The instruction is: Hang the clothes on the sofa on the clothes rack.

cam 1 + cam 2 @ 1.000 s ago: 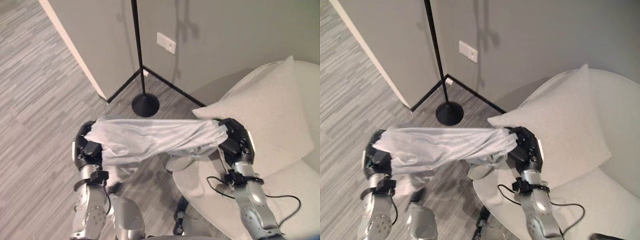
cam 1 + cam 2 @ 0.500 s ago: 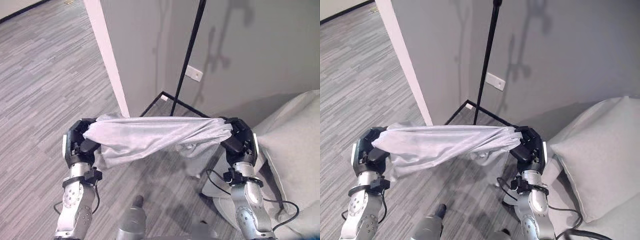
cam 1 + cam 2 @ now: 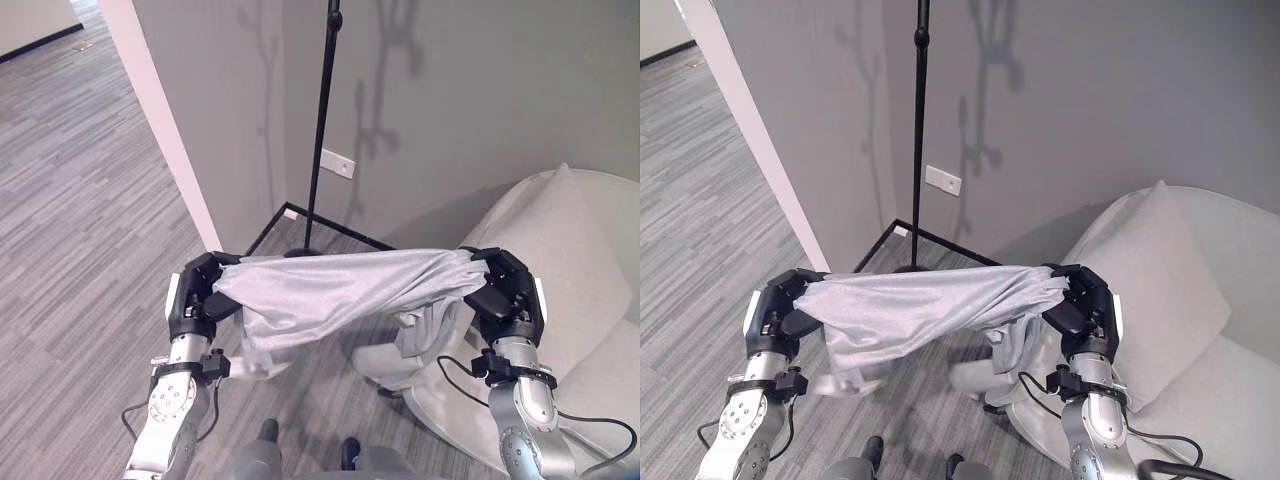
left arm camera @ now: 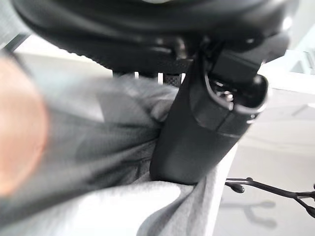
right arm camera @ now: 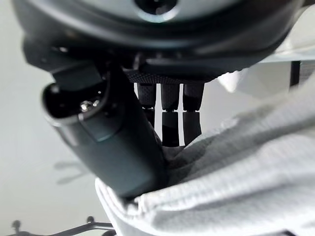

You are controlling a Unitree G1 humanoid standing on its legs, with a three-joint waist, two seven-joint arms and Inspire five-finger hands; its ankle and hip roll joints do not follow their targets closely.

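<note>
With both the left hand point(image 3: 200, 297) and right hand point(image 3: 503, 290) clenched on its ends, the garment point(image 3: 340, 290) hangs stretched across mid-frame, clear of the sofa point(image 3: 590, 300). Carrying step; next calls for lifting it toward the rack point(image 3: 322, 120), upper centre.

I see light grey garment point(image 3: 340, 290) stretched taut in near-horizontal band between left hand point(image 3: 197, 298) and right hand point(image 3: 503, 290), each end pinched under curled thumb and fingers. Soft knit fabric, creased lengthwise; loose folds droop below band near both ends. Garment held in air, clear of floor. Pale grey sofa point(image 3: 590, 290) with cushion sits to my right, just beside right hand. Black clothes rack point(image 3: 318, 130), thin upright pole on round base, stands in wall corner behind garment's middle, not touching it.
</note>
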